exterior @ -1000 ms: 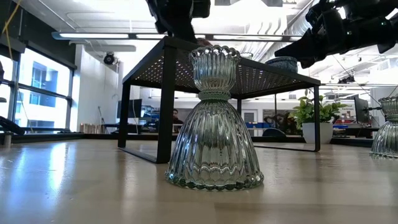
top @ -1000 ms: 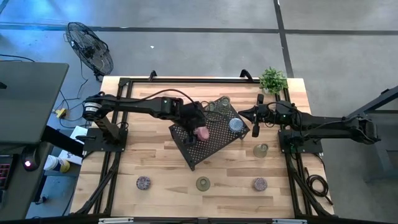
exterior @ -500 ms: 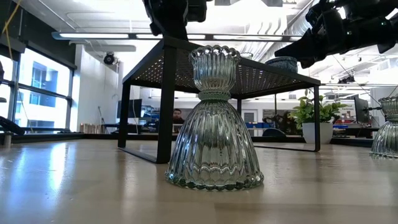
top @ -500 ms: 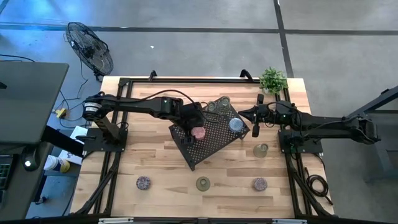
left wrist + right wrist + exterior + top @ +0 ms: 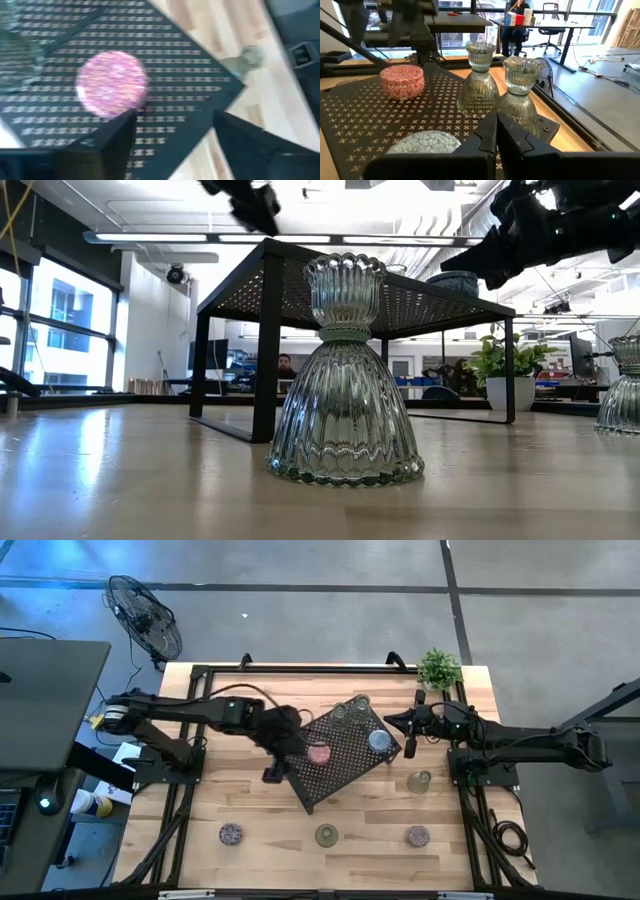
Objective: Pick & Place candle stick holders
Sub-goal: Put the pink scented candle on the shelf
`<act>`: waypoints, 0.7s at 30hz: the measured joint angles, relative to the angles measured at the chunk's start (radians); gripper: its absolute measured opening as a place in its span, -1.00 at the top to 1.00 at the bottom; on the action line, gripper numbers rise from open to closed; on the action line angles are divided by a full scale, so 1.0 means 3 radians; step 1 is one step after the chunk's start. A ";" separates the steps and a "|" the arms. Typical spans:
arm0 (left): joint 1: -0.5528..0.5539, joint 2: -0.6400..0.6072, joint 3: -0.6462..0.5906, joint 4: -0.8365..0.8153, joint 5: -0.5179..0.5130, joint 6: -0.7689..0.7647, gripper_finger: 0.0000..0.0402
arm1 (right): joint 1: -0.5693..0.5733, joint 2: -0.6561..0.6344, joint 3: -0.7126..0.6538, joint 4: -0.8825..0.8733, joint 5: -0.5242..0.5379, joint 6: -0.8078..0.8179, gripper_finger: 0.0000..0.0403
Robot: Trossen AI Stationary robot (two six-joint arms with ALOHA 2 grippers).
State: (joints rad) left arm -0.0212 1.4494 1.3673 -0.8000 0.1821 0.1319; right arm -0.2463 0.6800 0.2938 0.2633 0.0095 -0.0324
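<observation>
Left tool (image 5: 272, 774) open off tray (image 5: 345, 772) edge, pink holder (image 5: 319, 753) aboard

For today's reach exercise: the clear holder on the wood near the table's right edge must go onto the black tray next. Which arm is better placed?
Right, probably. The right gripper hovers near that clear holder; the left gripper sits beyond the tray.

A black perforated metal tray (image 5: 380, 117) fills the left. A squat pink mottled glass holder (image 5: 402, 82) stands upper left; two clear ribbed glass holders (image 5: 479, 82) stand centre. The right hand's dark fingers (image 5: 487, 135), pressed together, sit bottom centre.
</observation>
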 joint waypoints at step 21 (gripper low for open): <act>0.0984 -0.2641 -0.3094 0.3034 0.0024 -0.0449 0.94 | 0.1328 0.1671 0.2389 -0.1911 0.1019 0.0567 1.00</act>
State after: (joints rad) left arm 0.2738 0.6570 0.4389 0.1102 0.1894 -0.0028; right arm 0.1522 1.1812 1.0104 -0.3099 0.3151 0.1376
